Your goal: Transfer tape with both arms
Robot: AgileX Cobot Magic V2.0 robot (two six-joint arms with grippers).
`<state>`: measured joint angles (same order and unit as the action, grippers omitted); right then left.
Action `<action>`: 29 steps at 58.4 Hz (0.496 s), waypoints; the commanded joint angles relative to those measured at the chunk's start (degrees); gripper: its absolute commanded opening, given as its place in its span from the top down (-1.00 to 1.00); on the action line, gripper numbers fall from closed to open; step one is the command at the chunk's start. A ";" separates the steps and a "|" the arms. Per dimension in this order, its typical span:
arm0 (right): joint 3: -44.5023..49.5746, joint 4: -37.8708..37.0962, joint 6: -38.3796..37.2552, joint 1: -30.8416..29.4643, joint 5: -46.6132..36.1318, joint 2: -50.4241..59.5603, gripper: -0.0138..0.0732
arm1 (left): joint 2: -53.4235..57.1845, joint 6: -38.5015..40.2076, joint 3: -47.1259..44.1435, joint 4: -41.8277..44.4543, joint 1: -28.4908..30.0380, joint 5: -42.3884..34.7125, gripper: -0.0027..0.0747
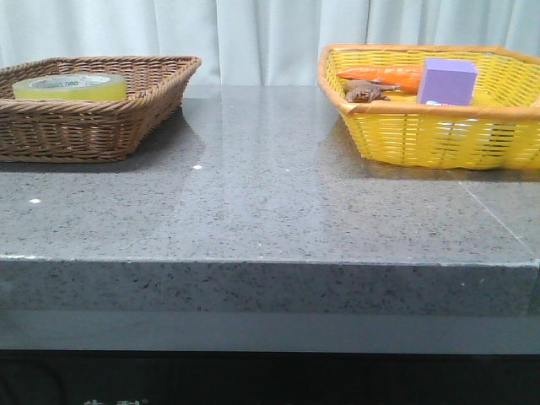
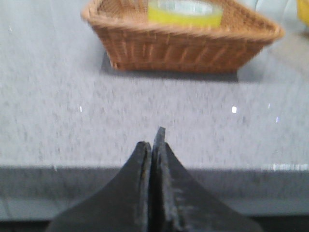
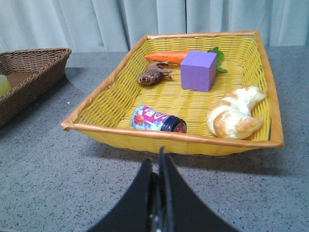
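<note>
The tape point(image 1: 69, 85), a yellow-green roll with a white core, lies in the brown wicker basket point(image 1: 101, 126) at the table's back left. It also shows in the left wrist view point(image 2: 185, 12), far ahead of my left gripper point(image 2: 153, 140). That gripper is shut and empty, low over the table's near edge. My right gripper point(image 3: 158, 159) is shut and empty, just short of the yellow basket point(image 3: 120, 92). A sliver of the tape shows in the right wrist view point(image 3: 4, 85). Neither arm shows in the front view.
The yellow basket point(image 1: 422, 135) at the back right holds a purple block point(image 1: 446, 81), a carrot point(image 1: 384, 76) and a brown toy point(image 1: 364, 93). The right wrist view also shows a small bottle point(image 3: 158, 120) and a croissant point(image 3: 235, 113) in it. Grey stone table point(image 1: 270, 194) lies between baskets.
</note>
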<state>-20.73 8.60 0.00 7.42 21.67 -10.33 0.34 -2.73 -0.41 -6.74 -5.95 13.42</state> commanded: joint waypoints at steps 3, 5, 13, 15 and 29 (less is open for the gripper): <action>-1.45 0.16 0.43 -0.20 -4.87 -0.52 0.89 | 1.06 0.47 -2.36 -0.32 -0.01 -8.69 0.98; -1.45 0.16 0.43 -0.20 -4.87 -0.52 0.89 | 1.06 0.51 -2.36 -0.32 -0.01 -9.38 0.98; -1.45 0.16 0.43 -0.20 -4.87 -0.52 0.89 | 1.06 0.76 -2.36 -0.32 -0.01 -11.01 0.98; -1.45 0.16 0.43 -0.20 -4.87 -0.52 0.89 | 1.06 0.76 -2.36 -0.32 -0.01 -11.13 0.98; -1.45 0.16 0.43 -0.20 -4.87 -0.52 0.89 | 1.06 0.76 -2.36 -0.32 -0.01 -11.13 0.98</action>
<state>-20.73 8.60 0.00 7.42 21.67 -10.33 0.34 -2.62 -0.41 -6.74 -5.95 7.39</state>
